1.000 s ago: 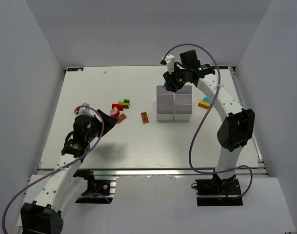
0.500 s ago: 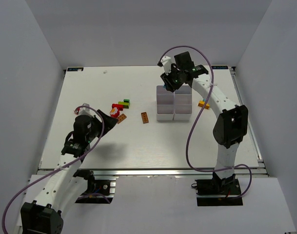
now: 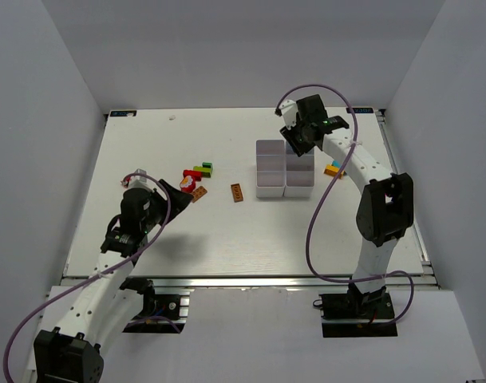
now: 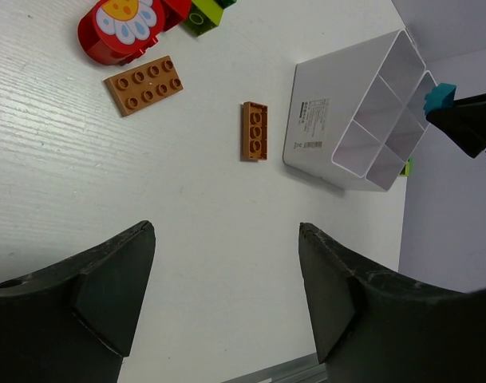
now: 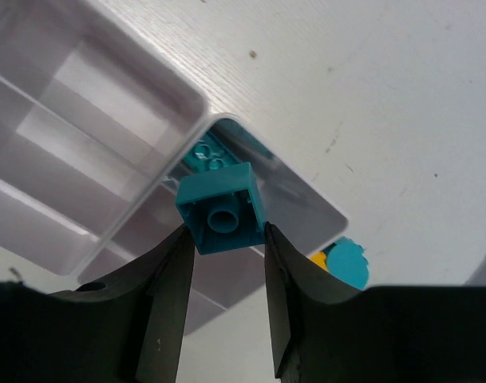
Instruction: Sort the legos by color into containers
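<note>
Grey walls close in a white table (image 3: pixel 187 239). Nearest, the left gripper (image 4: pixel 225 239) hangs over bare tabletop with its fingers spread wide and nothing between them.

Just beyond it lie the loose legos. A flat orange-brown plate (image 4: pixel 144 84) sits beside a red piece (image 4: pixel 123 28) with a flower face, which the left wrist view cuts off at the top edge along with a green brick (image 4: pixel 201 16). A narrow brown brick (image 3: pixel 237 192) lies apart from these, its long axis running roughly near to far, close to the tray's near left corner.

Farther on, the white tray (image 3: pixel 270 191) stands upright, two columns across.

Over its far right corner compartment, the right gripper (image 5: pixel 224 231) is partly closed, pinching a teal brick (image 5: pixel 219 203) by two opposite sides. The right wrist view shows the brick's hollow underside facing the camera, studs pointing down, and another teal piece (image 5: pixel 207 155) already in that compartment. From above, the arm hides the held brick. The left wrist view catches it only as a small teal corner at the fingertip.

Past the tray, orange and teal pieces (image 3: pixel 333 169) rest on the table, too small to tell their shapes.
</note>
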